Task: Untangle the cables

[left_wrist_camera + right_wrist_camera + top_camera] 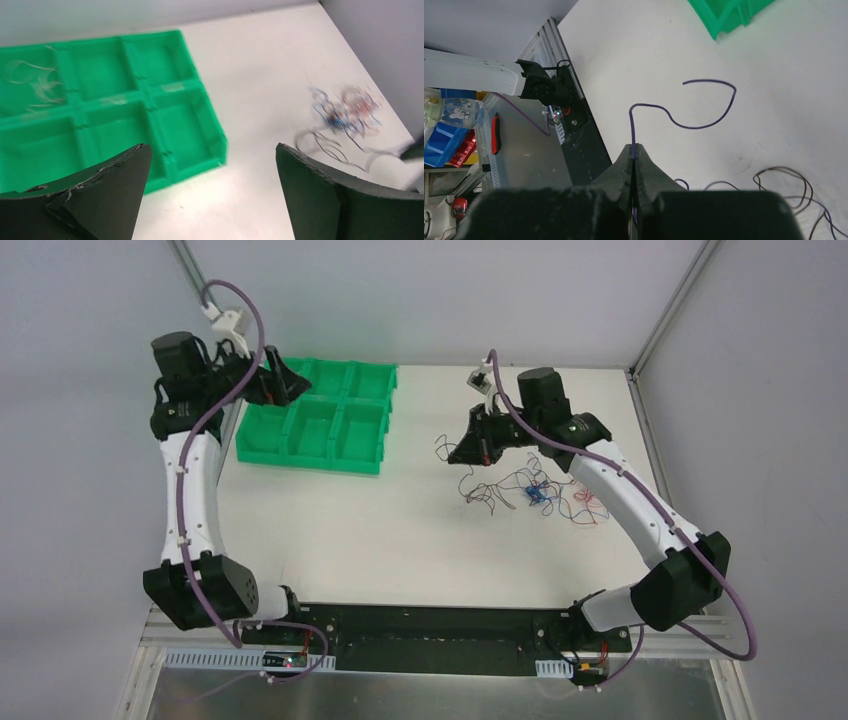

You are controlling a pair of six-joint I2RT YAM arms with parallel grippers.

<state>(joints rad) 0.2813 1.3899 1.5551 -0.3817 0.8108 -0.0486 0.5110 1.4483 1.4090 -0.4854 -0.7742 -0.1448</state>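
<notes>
The cables (540, 495) lie in a loose tangle on the table (380, 540), just beside the right end effector (467, 450) on its outer side. They are well apart from the left end effector (278, 380), which hangs over the far left corner of the tray (300, 458).

The right end effector's fingers are pressed together on one dark purple wire (696, 128). The left end effector's fingers stand wide apart and hold nothing.

In the right wrist view the wire runs straight out from the fingertips. It then bends right and curls back in an open hook, with its free end pointing left. A few pale strands (30, 80) lie in an end compartment of the tray.
</notes>
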